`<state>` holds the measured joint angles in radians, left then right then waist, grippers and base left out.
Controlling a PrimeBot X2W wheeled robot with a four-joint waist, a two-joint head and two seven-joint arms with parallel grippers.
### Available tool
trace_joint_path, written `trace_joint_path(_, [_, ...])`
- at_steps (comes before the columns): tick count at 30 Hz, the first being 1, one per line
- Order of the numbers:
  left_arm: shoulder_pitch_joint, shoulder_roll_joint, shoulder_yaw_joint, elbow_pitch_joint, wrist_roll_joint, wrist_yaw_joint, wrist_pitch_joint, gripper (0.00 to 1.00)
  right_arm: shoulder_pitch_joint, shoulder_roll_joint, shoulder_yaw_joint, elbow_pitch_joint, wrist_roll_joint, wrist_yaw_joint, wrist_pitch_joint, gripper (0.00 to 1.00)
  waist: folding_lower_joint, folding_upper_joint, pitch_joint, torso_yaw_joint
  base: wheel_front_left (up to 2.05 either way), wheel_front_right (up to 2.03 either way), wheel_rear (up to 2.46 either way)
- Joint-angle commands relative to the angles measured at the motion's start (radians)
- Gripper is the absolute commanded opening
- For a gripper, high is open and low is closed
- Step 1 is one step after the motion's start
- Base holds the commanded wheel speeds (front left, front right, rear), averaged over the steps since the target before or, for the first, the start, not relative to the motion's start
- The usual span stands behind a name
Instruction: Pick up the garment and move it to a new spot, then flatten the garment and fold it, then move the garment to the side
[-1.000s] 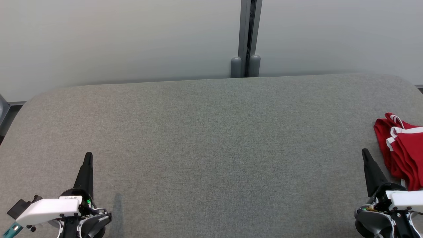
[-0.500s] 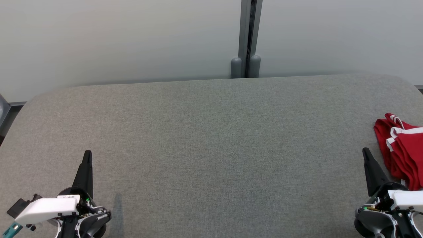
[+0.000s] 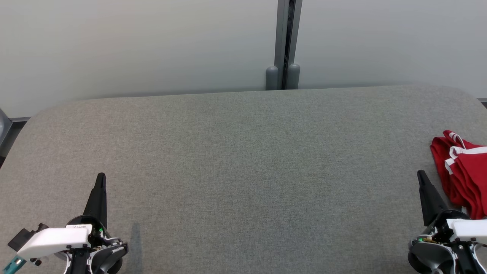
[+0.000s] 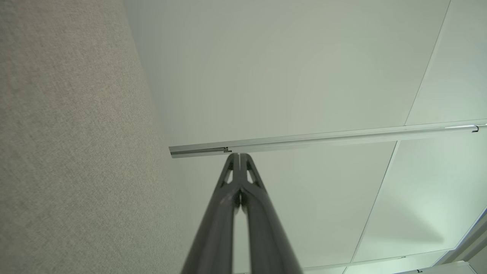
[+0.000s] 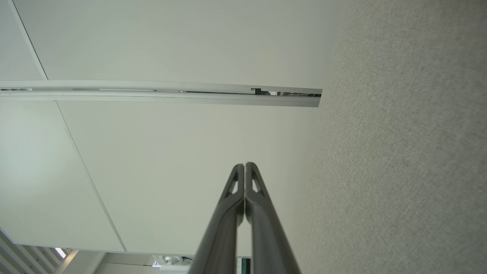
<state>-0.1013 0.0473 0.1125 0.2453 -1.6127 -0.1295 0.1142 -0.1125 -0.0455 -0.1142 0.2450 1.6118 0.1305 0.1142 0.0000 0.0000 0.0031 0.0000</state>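
Red folded fabric garment with white trim (image 3: 462,179) lies at 3 o'clock edge of grey felt-covered counter (image 3: 243,171). Right end effector (image 3: 420,175) at 4 o'clock, just beside it, fingers pressed together, empty. Left end effector (image 3: 101,177) at 8 o'clock, same, empty.

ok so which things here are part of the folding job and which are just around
Job: folded red garment with white trim; grey fabric-covered table it lies on; left gripper; right gripper, both shut and empty.
Just around: grey metal post; pale wall panels behind the table.
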Motion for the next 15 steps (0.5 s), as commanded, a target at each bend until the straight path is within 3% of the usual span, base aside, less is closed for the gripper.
trace_joint_path(1, [-0.014, 0.006, 0.004, -0.002, -0.001, -0.004, 0.003, 0.0, 0.009, -0.009, -0.002, -0.004, 0.002, 0.0, 0.004, 0.0, 0.0, 0.0, 0.0, 0.0, 0.0, 0.0, 0.0])
trace_joint_path(15, [-0.014, 0.006, 0.004, -0.003, -0.001, -0.004, 0.003, 0.0, 0.009, -0.009, -0.001, -0.004, 0.002, 0.0, 0.003, 0.0, 0.0, 0.0, 0.0, 0.0, 0.0, 0.0, 0.0])
